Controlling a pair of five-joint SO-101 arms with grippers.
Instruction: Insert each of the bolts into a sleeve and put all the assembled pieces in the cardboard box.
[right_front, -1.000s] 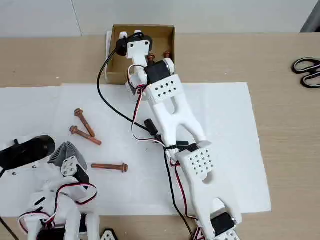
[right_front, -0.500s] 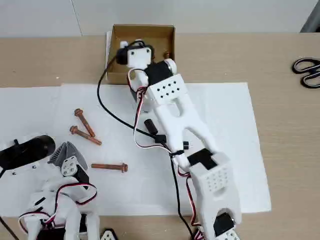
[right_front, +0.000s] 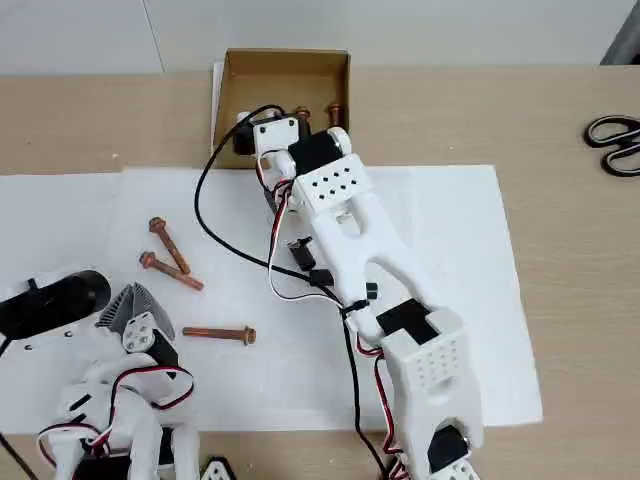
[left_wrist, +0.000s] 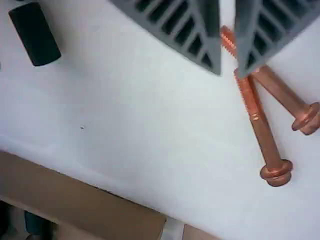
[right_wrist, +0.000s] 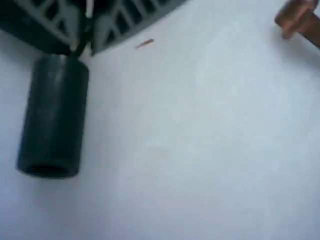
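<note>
Three copper bolts lie loose on the white paper: two crossed (right_front: 170, 257) and one apart (right_front: 220, 333). The crossed pair (left_wrist: 262, 132) shows beyond my left gripper (left_wrist: 228, 70), which hangs over their threaded ends with its fingers shut and holding nothing. That gripper (right_front: 128, 305) sits at the paper's near left. A black sleeve (right_wrist: 52, 120) lies on the paper right by the tips of my right gripper (right_wrist: 85, 37), which is shut and holds nothing. The right arm (right_front: 335, 190) stretches to the near edge of the cardboard box (right_front: 232, 90). Two assembled pieces (right_front: 318, 111) stand in the box.
Scissors (right_front: 615, 140) lie on the bare table at the far right. The black sleeve (left_wrist: 35, 32) and a strip of the box's wall (left_wrist: 75, 205) show in the left wrist view. Open paper stretches to the right of the right arm.
The right arm's gripper pulled back from over the box to the paper at the box's near edge, and its elbow rose. The left arm and the bolts stayed put.
</note>
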